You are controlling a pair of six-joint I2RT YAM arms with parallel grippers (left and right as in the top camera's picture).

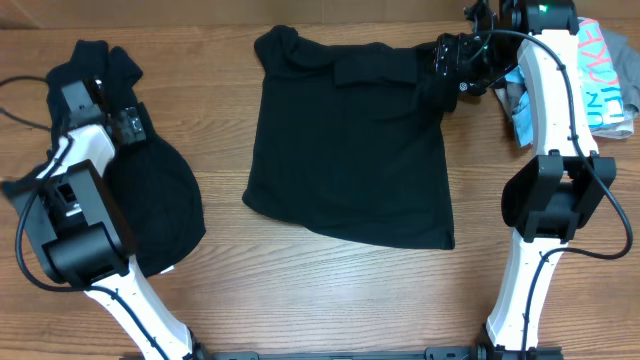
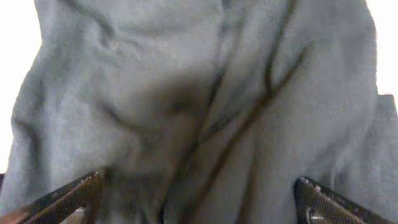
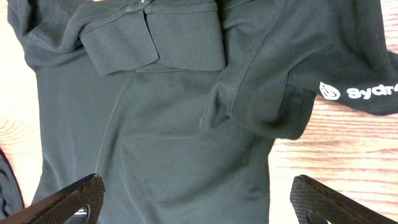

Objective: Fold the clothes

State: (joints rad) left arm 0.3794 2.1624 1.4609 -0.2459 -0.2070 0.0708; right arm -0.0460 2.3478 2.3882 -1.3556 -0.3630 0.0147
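Wood-grain tabletop (image 1: 330, 290) carried everything, seen from overhead. Black shirt (image 1: 350, 140) lay spread flat near the middle, collar end toward the far edge, hem toward the near edge, both sleeves bunched at the far corners. Second black garment (image 1: 150, 200) sat bunched in a heap at the left, partly under the left arm (image 1: 85, 215). Left claw (image 1: 125, 122) hung over that heap with its fingers apart, holding nothing; in the left wrist view the two fingertips (image 2: 68, 198) showed at the bottom corners with only wrinkled dark fabric (image 2: 199, 106) between them and above. Whether the tips touched the cloth could not be told. Right arm (image 1: 545, 190) reached from the near right edge to the far right corner of the shirt. Right claw (image 1: 455, 62) stood just over the shirt's right sleeve, fingers wide apart, gripping nothing. Right wrist view showed the collar (image 3: 155, 37) folded down, the sleeve (image 3: 298, 68) doubled back over the body with white lettering (image 3: 357, 92) near its cuff, and bare wood beside it. Pile of light, coloured clothes (image 1: 600, 80) lay at the far right edge, behind the right arm, apart from the black shirt. Cables (image 1: 25, 95) trailed along the left edge.
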